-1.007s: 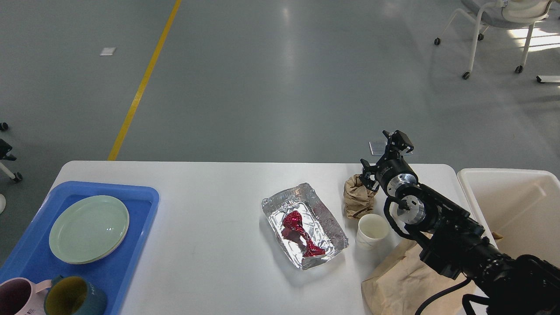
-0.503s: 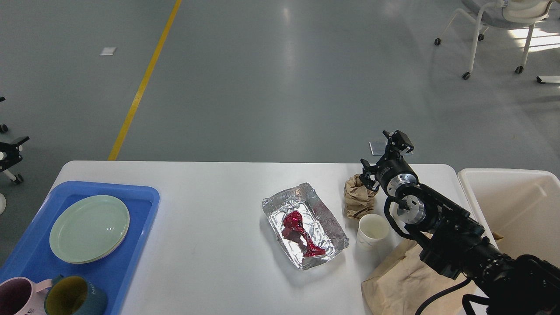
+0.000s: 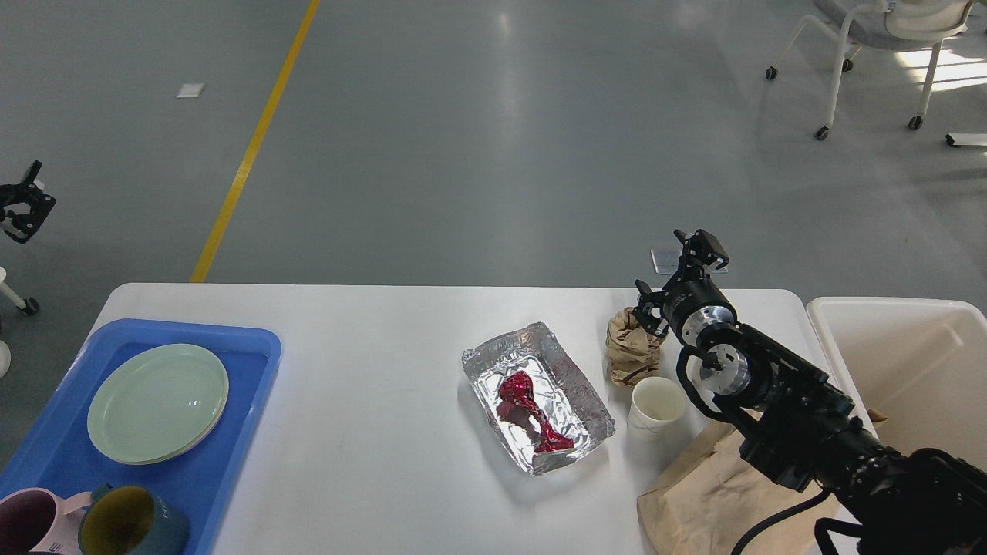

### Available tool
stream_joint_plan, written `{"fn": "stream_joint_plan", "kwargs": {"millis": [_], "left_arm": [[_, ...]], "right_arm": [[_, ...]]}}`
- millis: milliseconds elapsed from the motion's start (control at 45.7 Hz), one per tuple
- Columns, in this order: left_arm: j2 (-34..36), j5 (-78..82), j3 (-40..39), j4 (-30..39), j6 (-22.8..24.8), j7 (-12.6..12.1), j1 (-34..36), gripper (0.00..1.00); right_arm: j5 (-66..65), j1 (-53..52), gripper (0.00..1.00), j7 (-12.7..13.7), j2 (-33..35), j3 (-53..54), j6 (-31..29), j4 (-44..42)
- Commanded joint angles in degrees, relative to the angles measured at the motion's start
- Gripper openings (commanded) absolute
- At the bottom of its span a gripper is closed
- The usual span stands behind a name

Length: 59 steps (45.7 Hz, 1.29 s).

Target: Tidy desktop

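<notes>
my right tool (image 3: 678, 274) sits at the right of the frame, over the far right part of the counter (image 3: 370, 370), its two fingers spread apart, one raised past the counter's far edge and the other low beside the crumpled brown paper bag (image 3: 631, 348). whether that lower finger touches the bag i cannot tell. nothing is held between the fingers.

my left tool (image 3: 23, 208) shows at the far left edge of the frame, above the floor and off the counter; it is small and dark, and i cannot tell if it is open or closed.

the counter, white with rounded corners, fills the lower half of the frame. near its middle right lies a foil tray (image 3: 538, 397) with a red wrapper (image 3: 528, 412) inside. just right of the tray stands a white paper cup (image 3: 655, 407), upright, just below the crumpled bag. a flat brown paper bag (image 3: 709, 497) lies at the lower right, partly under my right arm.

at the lower left a blue tray (image 3: 231, 462) holds pale green plates (image 3: 158, 402), a pink mug (image 3: 31, 524) and a blue mug (image 3: 131, 524). a cream bin (image 3: 910, 362) stands at the right edge.
</notes>
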<state>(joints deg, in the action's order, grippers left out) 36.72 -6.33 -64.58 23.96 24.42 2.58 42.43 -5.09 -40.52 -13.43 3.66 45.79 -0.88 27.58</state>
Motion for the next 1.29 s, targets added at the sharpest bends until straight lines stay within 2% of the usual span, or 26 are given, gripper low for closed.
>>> {"fn": "stream_joint_plan", "kwargs": {"millis": [0,44,635,854,963,1270], "left_arm": [[-0.4,0.1,0.1,-0.2,-1.0,5.9,0.0,0.96],[-0.9,0.1,0.4,-0.1,-1.1,6.7,0.0,0.96],[-6.5,0.6,0.9,-0.2,-1.4,6.7,-0.4,0.96],[-9.8,0.7,1.0,-0.2,-5.7,6.5,-0.5,0.96],[-10.7,0.8,1.1,-0.2,-5.9,6.6,-1.0,0.96],[-11.1,0.8,9.8,-0.1,-4.8,6.9,-2.7,0.96]], "right_arm": [[0.0,0.0,1.0,0.0,0.0,0.0,0.0,0.0],[0.0,0.0,1.0,0.0,-0.1,0.0,0.0,0.0],[0.0,0.0,1.0,0.0,-0.1,0.0,0.0,0.0],[0.0,0.0,1.0,0.0,-0.1,0.0,0.0,0.0],[0.0,0.0,1.0,0.1,-0.1,0.0,0.0,0.0],[0.0,0.1,1.0,0.0,0.0,0.0,0.0,0.0]]}}
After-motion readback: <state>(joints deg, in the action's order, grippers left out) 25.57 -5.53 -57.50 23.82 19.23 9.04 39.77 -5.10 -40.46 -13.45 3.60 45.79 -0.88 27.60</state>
